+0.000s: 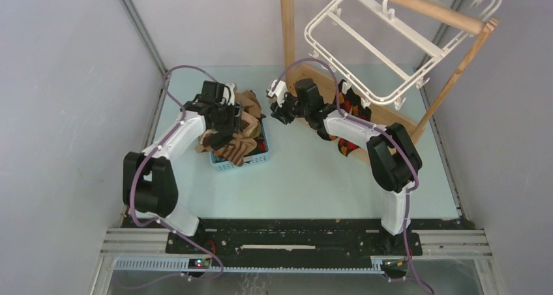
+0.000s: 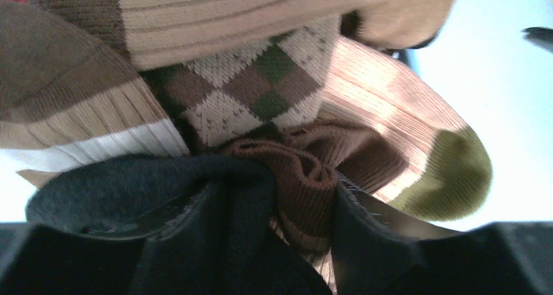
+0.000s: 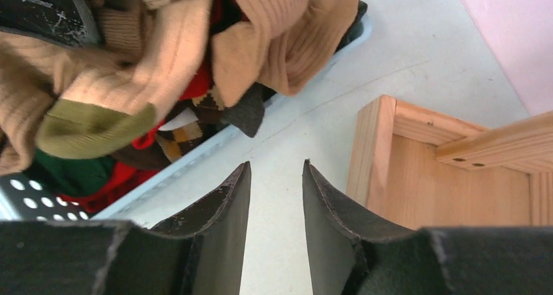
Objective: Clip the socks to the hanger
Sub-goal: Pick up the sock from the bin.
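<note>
Pale tabletop (image 1: 313, 184) is stretching out ahead of both arms. At the blue basket (image 1: 255, 159), the left gripper (image 2: 297, 190) is digging into the heaped socks (image 1: 238, 135), seemingly pinching a brown sock (image 2: 305, 171) by its ribbed fold. Just right of the basket, the right gripper (image 3: 274, 168) is hovering, jaws parted and empty. Well beyond the basket, the hanger (image 1: 417, 39) is dangling from the wooden stand (image 1: 287, 21). Lifting slowly, I reckon, is the way to free one sock alone.

My left claw (image 2: 287, 207) black, brown ribbed sock (image 2: 301, 171) between its fingers, tan striped socks (image 2: 248, 8), a cream, brown and green argyle sock (image 2: 251, 89), an olive toe (image 2: 451, 174), blue basket (image 1: 242, 164), white hanger (image 1: 352, 70), pale wooden stand (image 1: 287, 27), pale blue-green counter (image 1: 313, 177).
</note>
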